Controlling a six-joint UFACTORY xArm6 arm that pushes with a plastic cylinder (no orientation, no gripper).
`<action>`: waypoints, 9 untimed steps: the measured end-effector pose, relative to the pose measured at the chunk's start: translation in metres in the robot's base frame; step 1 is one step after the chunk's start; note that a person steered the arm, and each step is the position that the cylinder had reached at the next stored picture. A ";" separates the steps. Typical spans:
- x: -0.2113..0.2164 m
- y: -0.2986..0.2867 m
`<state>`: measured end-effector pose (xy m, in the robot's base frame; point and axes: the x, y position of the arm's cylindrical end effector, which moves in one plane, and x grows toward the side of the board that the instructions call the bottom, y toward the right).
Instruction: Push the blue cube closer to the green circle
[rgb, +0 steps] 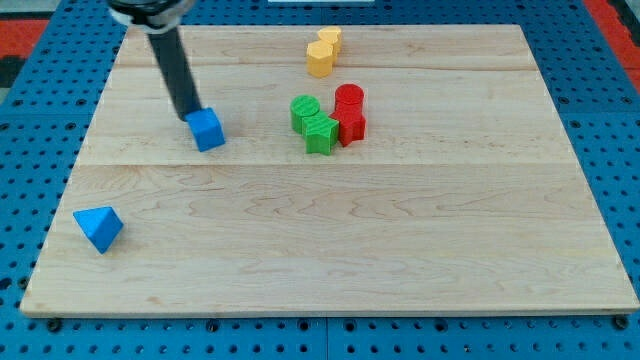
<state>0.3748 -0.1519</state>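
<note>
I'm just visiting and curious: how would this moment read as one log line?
my tip: touching small blue cube, its upper-left side | green circle block: to the view's right, gap remains | wooden board: step unfinished

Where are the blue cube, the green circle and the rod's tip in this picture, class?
blue cube (208, 130), camera view, on its front face.
green circle (304, 110), camera view, on its top.
my tip (190, 117), camera view, rod's very end, touching the cube's upper left.

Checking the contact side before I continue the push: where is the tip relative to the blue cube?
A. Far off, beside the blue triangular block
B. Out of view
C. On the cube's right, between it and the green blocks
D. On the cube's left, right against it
D: my tip sits at the upper-left edge of the blue cube, with the green circle off to the view's right.
</note>
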 end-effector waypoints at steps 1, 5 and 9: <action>0.041 -0.084; 0.037 0.031; 0.014 0.077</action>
<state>0.3889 -0.0752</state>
